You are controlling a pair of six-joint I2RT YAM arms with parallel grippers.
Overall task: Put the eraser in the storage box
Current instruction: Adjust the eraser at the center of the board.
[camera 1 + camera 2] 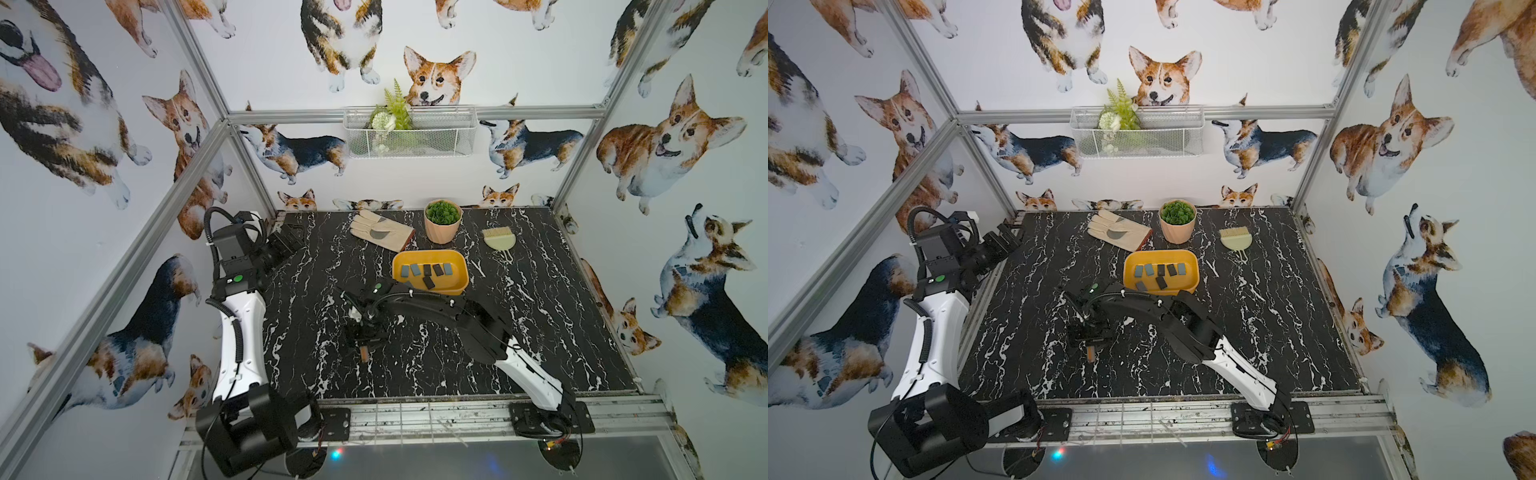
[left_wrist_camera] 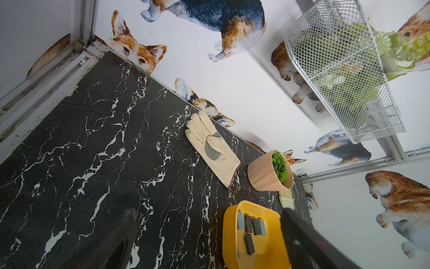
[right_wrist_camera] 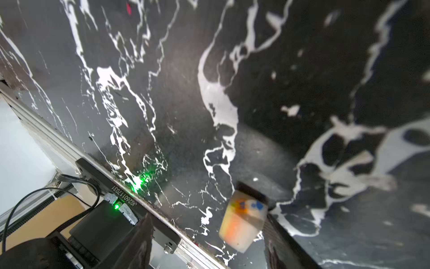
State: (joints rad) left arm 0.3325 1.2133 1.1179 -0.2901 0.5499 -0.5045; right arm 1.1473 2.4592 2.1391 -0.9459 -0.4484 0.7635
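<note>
While the right pincer (image 3: 208, 216) stands partly open, low over the table (image 1: 540, 332), we find the eraser (image 3: 243, 221) between its fingers (image 3: 286, 242), just beside one and clear of the other; it is not yet gripped. We judge the pick unfinished: closing, lifting, carrying and release are all left. Behind the pincer, well apart, the yellow storage box (image 1: 428, 252) holds several dark blocks (image 1: 429, 283), but not this eraser. Farther off, to the side, the left pincer (image 1: 293, 239) hangs wide open and empty.

Mustard-yellow storage box (image 1: 457, 284); black white-veined table (image 1: 540, 311); corgi-print walls (image 1: 270, 62).
</note>
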